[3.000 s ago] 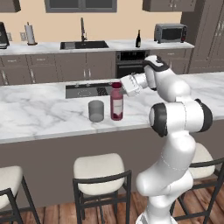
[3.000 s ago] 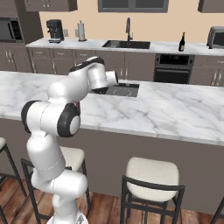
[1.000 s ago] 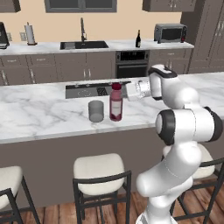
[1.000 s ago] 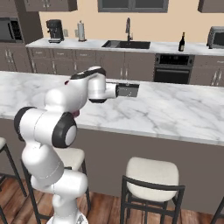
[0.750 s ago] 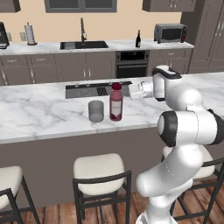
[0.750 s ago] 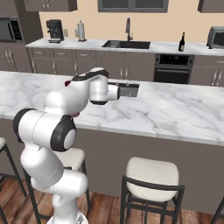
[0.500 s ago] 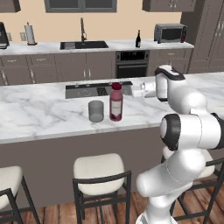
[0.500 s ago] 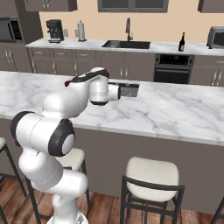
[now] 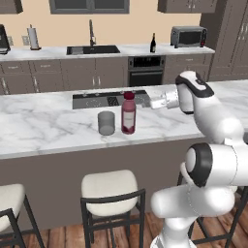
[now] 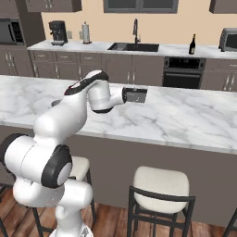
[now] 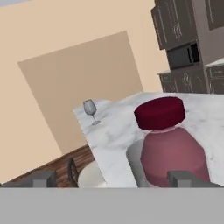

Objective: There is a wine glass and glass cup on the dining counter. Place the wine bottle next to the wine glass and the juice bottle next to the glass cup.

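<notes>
The juice bottle (image 9: pixel 128 112) stands upright on the marble desk (image 9: pixel 43 128), toward its near edge, just beside the glass cup (image 9: pixel 106 122) on its left. The claw (image 9: pixel 157 102) hangs level above the desk to the bottle's right, open and gripping nothing. In the hand view the wine glass (image 11: pixel 90 110) stands near the desk's far corner. The wine bottle (image 9: pixel 152 43) stands on the back worktop (image 9: pixel 53 50).
</notes>
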